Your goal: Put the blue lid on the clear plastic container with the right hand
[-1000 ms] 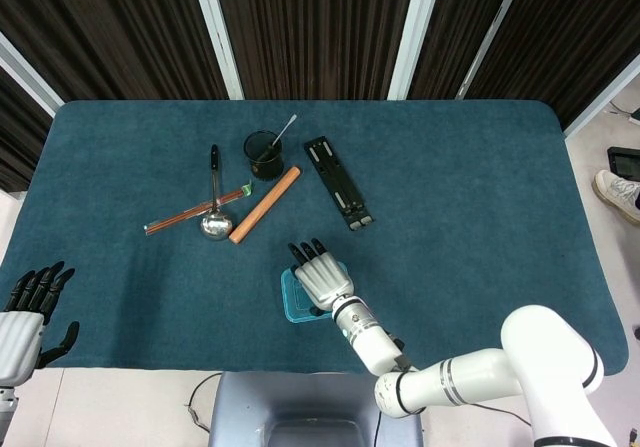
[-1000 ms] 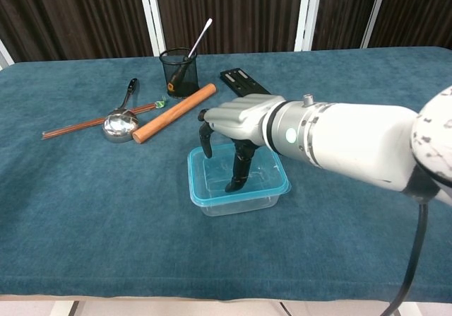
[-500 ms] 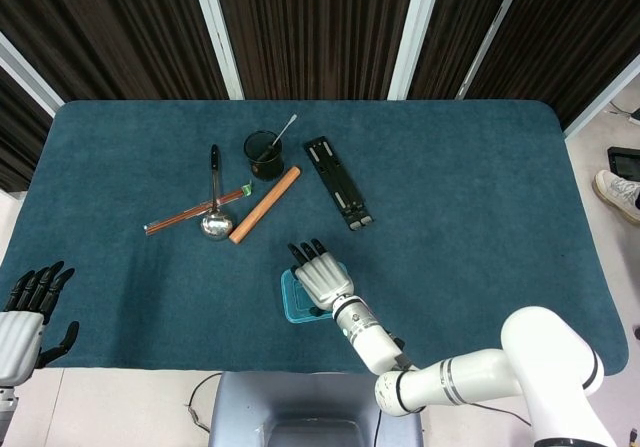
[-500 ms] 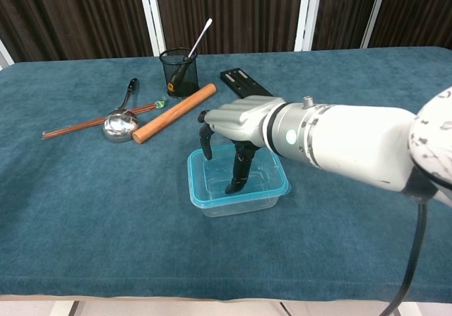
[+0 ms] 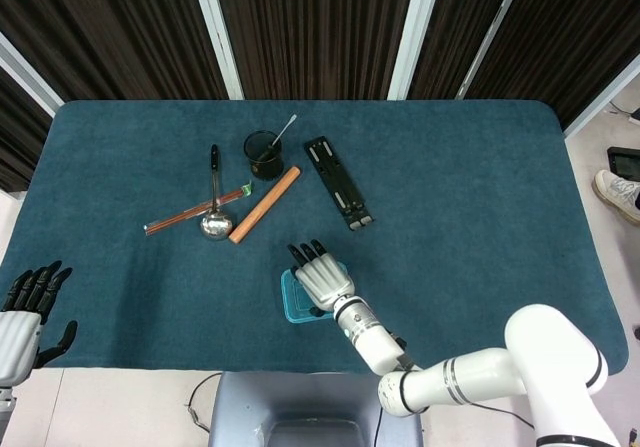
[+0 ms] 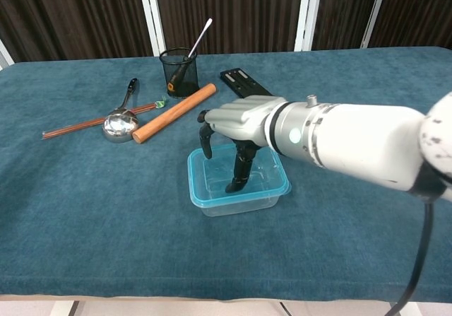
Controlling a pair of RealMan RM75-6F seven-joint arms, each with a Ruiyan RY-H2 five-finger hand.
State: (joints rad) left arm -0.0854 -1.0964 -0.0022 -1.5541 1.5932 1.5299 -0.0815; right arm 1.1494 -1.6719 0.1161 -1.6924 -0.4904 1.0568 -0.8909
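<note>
A teal cloth-covered counter [image 5: 470, 207] stands before dark slatted panels. Near its front edge sits the clear plastic container [image 6: 238, 188], its blue lid [image 6: 283, 186] showing as a blue rim around the top; whether it is fully seated cannot be told. The right hand [image 6: 236, 121] is directly above the container, palm down, fingers [image 6: 241, 169] pointing mostly forward past its far edge, thumb down at its top and touching or nearly touching it. Fingers are apart and grip nothing that the views show. The container's long axis runs roughly across the counter in the chest view.

The left hand [image 5: 22, 312] hangs off the counter's near left corner, well apart, fingers spread, holding nothing. The right is plainly the nearer.

Judgement: the remaining work is a straight downward press. A wooden rolling pin [image 6: 173, 113], ladle [image 6: 120, 123], chopsticks [image 6: 95, 121], mesh cup [image 6: 179, 70] and black stand [image 6: 244, 82] lie beyond, well apart; open cloth lies to the sides and front.
</note>
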